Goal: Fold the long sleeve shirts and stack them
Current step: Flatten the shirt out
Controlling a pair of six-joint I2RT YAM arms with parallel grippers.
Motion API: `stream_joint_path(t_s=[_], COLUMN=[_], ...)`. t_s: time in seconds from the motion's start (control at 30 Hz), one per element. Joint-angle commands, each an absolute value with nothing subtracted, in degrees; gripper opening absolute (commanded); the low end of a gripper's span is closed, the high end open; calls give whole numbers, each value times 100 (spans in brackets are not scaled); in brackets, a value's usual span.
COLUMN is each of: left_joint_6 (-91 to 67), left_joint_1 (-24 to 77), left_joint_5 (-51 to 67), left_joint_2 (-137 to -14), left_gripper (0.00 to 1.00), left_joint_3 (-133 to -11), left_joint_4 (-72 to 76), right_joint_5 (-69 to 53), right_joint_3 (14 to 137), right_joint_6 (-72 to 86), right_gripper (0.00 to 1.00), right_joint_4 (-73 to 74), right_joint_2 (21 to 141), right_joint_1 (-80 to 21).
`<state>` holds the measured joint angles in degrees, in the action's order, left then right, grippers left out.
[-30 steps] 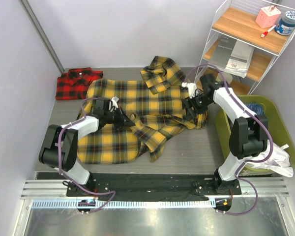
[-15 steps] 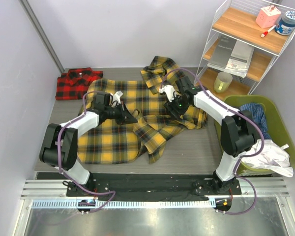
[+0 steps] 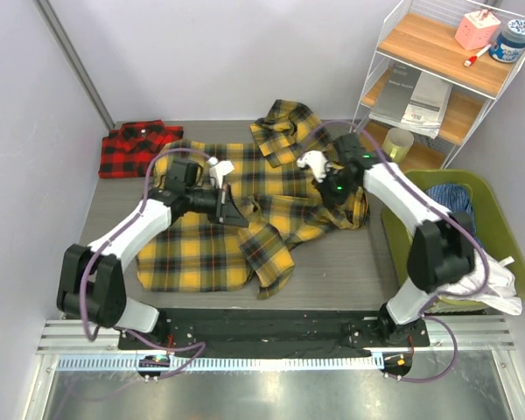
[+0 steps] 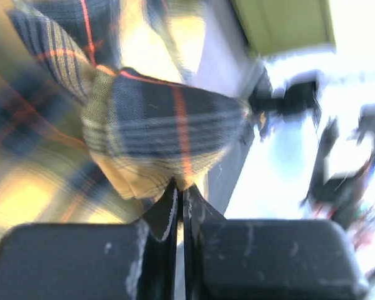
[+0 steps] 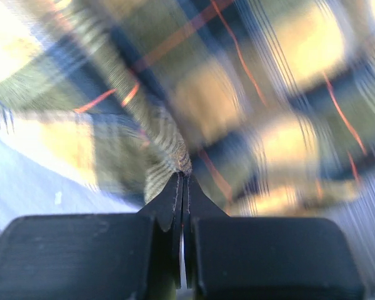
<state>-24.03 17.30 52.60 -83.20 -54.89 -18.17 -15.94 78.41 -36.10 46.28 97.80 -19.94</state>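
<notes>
The yellow-and-black long sleeve shirt (image 3: 201, 249) lies spread and rumpled across the middle of the table, its collar part bunched at the back (image 3: 284, 127). My left gripper (image 3: 238, 219) is shut on a raised fold of this shirt near its centre; in the left wrist view the fold (image 4: 156, 137) bulges just past the closed tips (image 4: 180, 190). My right gripper (image 3: 330, 194) is shut on the shirt's right side, and its wrist view shows the check cloth (image 5: 175, 150) pinched at the tips (image 5: 183, 178). The red-and-black long sleeve shirt (image 3: 140, 149) lies folded at the back left, away from both grippers.
A white wire shelf (image 3: 437, 70) with papers and small items stands at the back right, with a pale cup (image 3: 396, 144) on its lowest board. A green bin (image 3: 499, 227) holding other clothes sits along the right edge.
My right gripper swung in from the shirt's right edge and closed on the cloth. The left gripper carried its fold up.
</notes>
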Motion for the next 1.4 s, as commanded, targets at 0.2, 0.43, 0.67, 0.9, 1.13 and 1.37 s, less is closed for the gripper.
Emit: stream_joint_path(t_s=[0.2,0.43,0.67,0.9,1.13,1.37], left_joint_6=[2749,3232,3095,3384,3630,4377], left_joint_1=[5323,6081,5979,3325,706,404], left_joint_5=[5066,4738,5069,4477,2729,1460], left_joint_2=[-6865,-7522,-7964,-7857,-8647,-9422], left_gripper=[0,10,53,49,48,45], left_joint_3=[-6179,-6644,-6979,-6741,-6574,-6004], left_joint_4=[-5581,-5817,-5960,-6283,-5529,-5257], right_joint_5=[-2092,-1504,-1642,-2022,-916,-27], right_joint_3=[6154,5212,5782,6021,5669,5801], right_joint_6=[-5844,-6451,-5322,-3589,-3541,-4103], right_gripper=[1,31,51,44,41,38], right_joint_4=[5827,6389,6390,5619,4808,4605], right_joint_2=[7296,6338,6608,7918,9042,9940], right_joint_1=[-1213,-1222,-1213,-1808,-2127,-1882])
